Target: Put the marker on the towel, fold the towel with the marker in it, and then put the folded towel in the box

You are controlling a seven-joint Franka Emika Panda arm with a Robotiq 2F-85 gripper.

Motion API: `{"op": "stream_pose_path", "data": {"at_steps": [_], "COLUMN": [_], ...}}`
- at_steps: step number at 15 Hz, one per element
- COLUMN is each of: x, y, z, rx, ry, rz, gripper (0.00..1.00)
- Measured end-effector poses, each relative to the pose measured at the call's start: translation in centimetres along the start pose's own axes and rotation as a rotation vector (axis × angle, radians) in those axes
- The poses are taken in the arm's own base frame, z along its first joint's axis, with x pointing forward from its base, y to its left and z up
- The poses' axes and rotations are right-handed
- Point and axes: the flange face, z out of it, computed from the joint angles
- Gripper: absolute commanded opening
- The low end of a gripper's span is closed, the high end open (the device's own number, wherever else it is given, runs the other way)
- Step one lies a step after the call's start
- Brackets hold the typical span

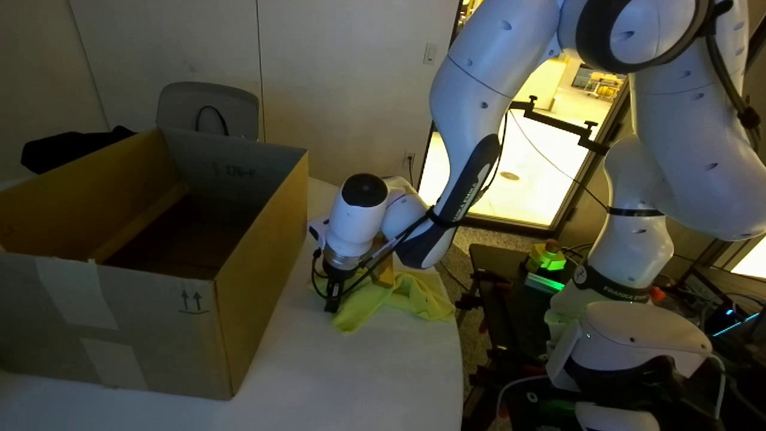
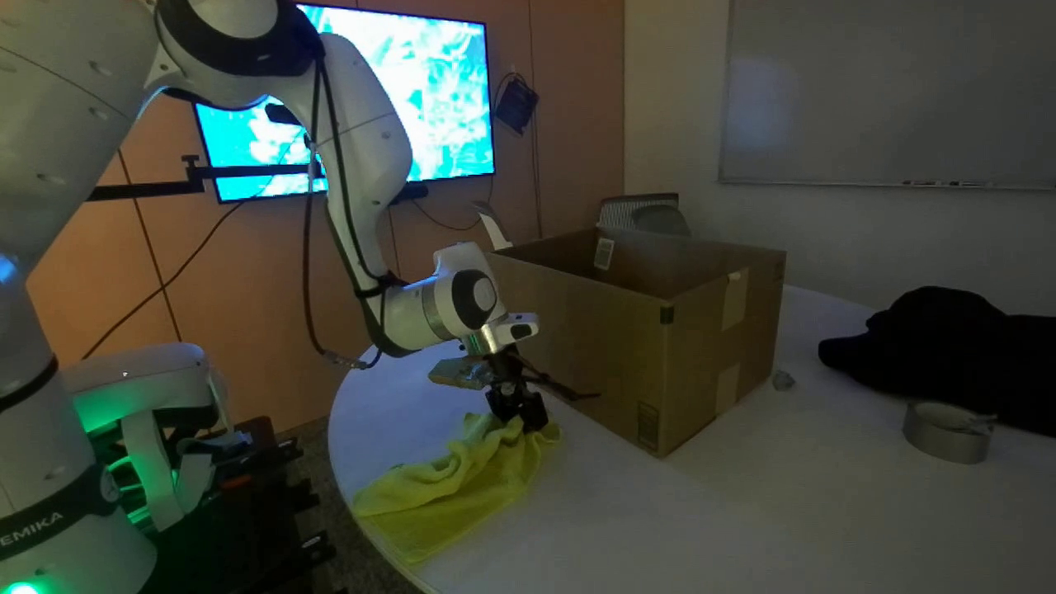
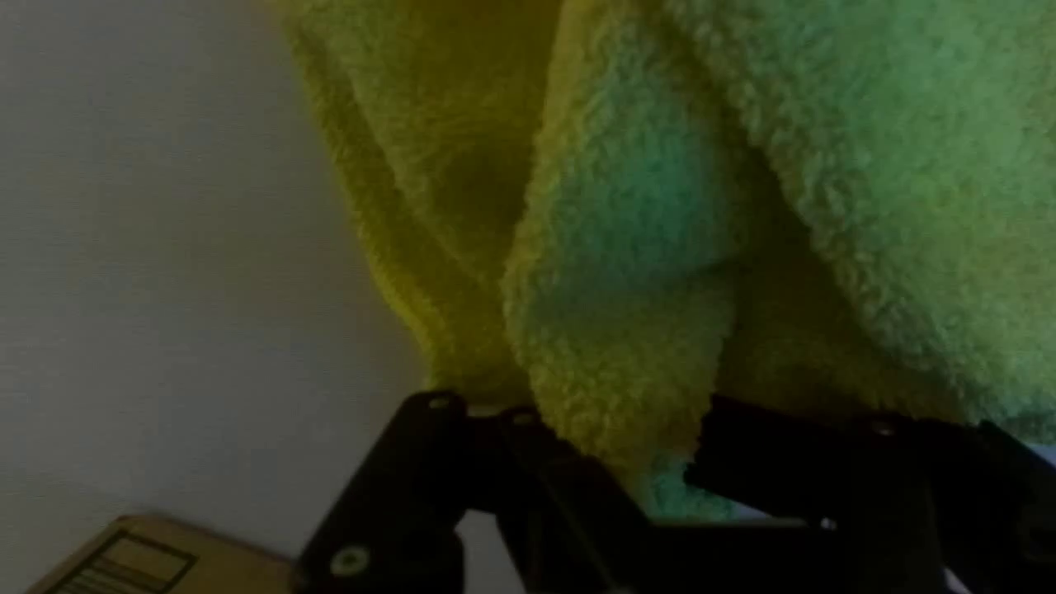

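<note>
Pointing the claw (image 2: 518,419) down at the white worktop (image 2: 701,528), low among the raised folds of the yellow-green towel (image 2: 462,495). In the wrist view, a fuzzy fold of it in between the dark fingers (image 3: 767,454) and partly over one of them. Cannot tell, for shadow and covering cloth, the spread of the claw, nor any sure grip on that fold. With the rest of the towel rumpled beside the claw, flatter farther off, trailing on the worktop toward the base of the Franka arm (image 1: 473,102). Near the claw, on the side away from that base, a large cardboard box (image 2: 594,346), upright and open at the top, a little apart from the towel. Can make out two printed arrows (image 1: 193,301) on a wall of it in an exterior view, and in the wrist view a printed corner of it to the left of the claw. Well apart from the claw, past the box, a roll of grey tape (image 2: 946,445) on the worktop, with a heap of black fabric (image 2: 949,355) just beside it. Farther from the claw, beyond the box in an exterior view, a grey chair (image 1: 208,102).
</note>
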Motion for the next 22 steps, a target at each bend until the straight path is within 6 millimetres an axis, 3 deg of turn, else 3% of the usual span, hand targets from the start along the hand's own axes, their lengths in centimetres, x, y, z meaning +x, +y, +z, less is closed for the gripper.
{"op": "stream_pose_path", "data": {"at_steps": [4, 8, 13, 17, 22], "x": [-2.6, -3.6, -2.6, -0.9, 0.3], "y": [0.0, 2.0, 5.8, 7.7, 7.8], "z": [-1.9, -5.3, -11.0, -14.9, -17.0], "rx": [0.058, 0.111, 0.146, 0.169, 0.170], "ry": [-0.056, -0.057, 0.007, 0.054, 0.073], "rz": [-0.007, 0.062, 0.220, 0.329, 0.373], "gripper": [0.02, 0.01, 0.03, 0.02, 0.01]}}
